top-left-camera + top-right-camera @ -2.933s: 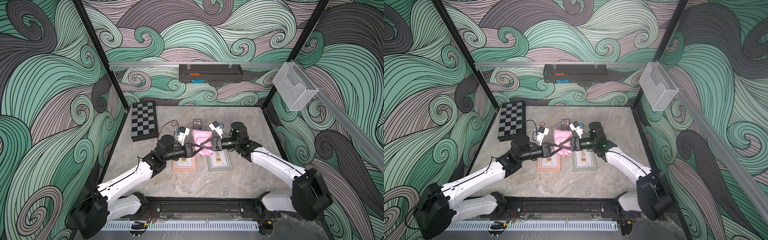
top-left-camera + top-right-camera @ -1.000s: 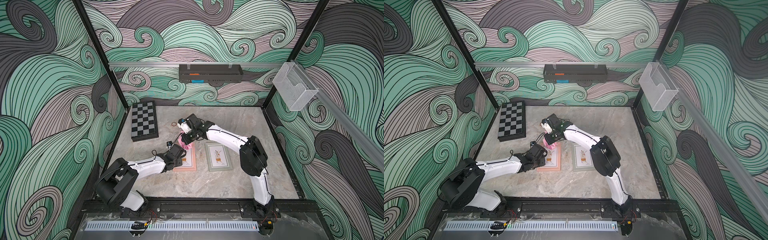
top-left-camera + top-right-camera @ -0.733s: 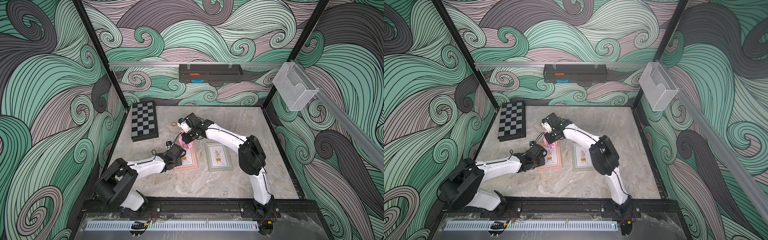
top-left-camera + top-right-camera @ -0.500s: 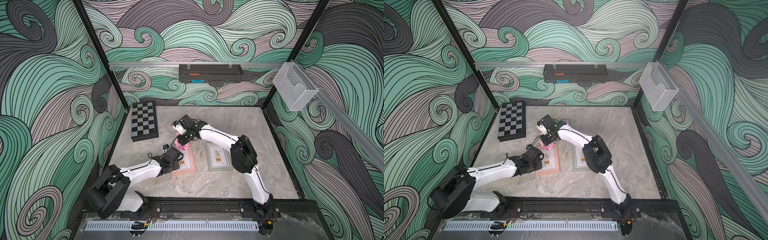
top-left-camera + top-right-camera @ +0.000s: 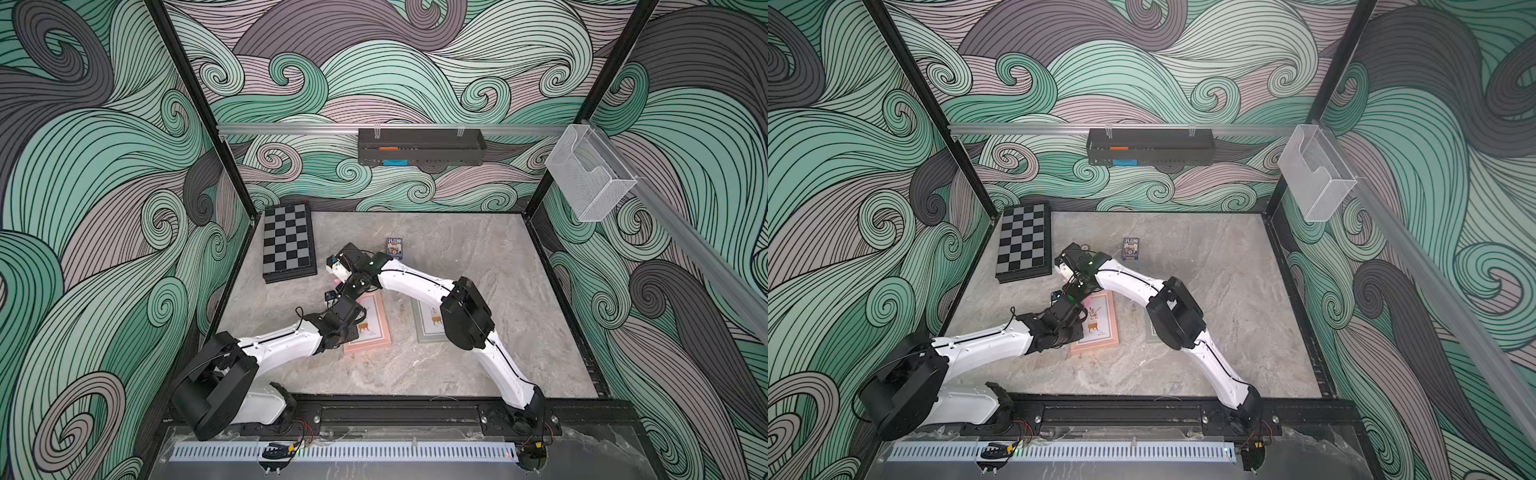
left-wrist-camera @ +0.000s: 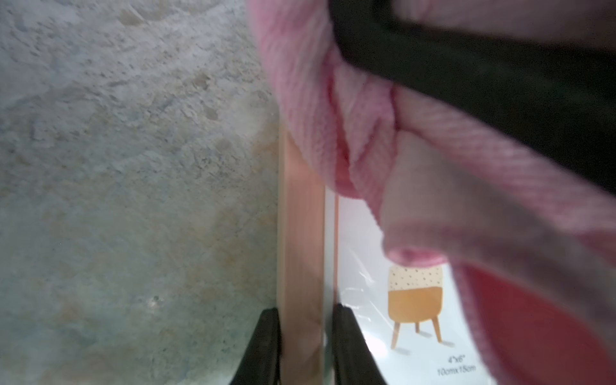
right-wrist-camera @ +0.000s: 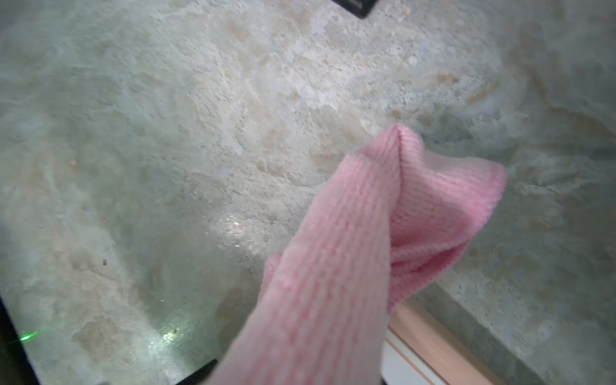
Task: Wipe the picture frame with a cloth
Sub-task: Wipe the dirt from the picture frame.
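1. A chessboard (image 5: 288,241) lies at the back left corner of the table (image 5: 478,257).
2. A card box (image 5: 394,248) lies behind the middle.
3. Two frames lie side by side in the middle: the left frame (image 5: 374,328), and the right frame (image 5: 428,320) partly under the right arm.
4. The cloth (image 7: 350,250) hangs over the left frame's far end.
5. The left gripper (image 6: 305,316) straddles that frame's left rail.

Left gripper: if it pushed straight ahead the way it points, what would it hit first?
Depth is unclear, so I can't tell whether it would hit the cloth, bunched over the rim of the picture frame that the left gripper straddles, or pass just beneath.
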